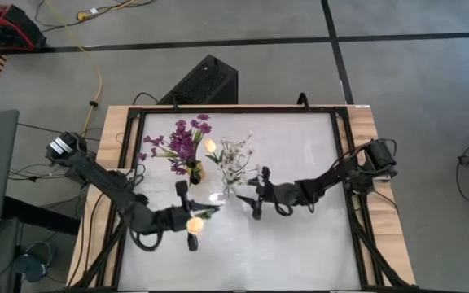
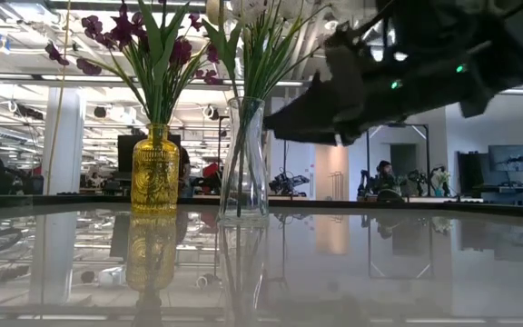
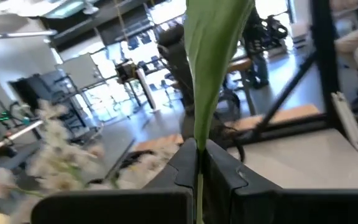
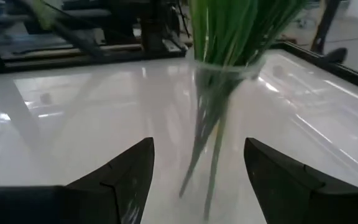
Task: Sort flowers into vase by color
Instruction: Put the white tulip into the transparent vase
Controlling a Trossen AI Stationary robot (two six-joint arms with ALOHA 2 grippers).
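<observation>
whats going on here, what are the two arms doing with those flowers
The left gripper is shut on a pale orange tulip bud with a green stem, held above the white table. The right gripper is open, facing the clear glass vase that holds the white blossom sprigs and another pale tulip. Beside it, apart, stands the yellow glass vase with the purple flowers.

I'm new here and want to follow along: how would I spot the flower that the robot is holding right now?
Look at the white table with two vases near its middle. In front of the yellow vase, the left gripper is shut on a green stem. That is the pale orange tulip, the only flower outside a vase, its round bud glowing beside the dark fingers.
</observation>
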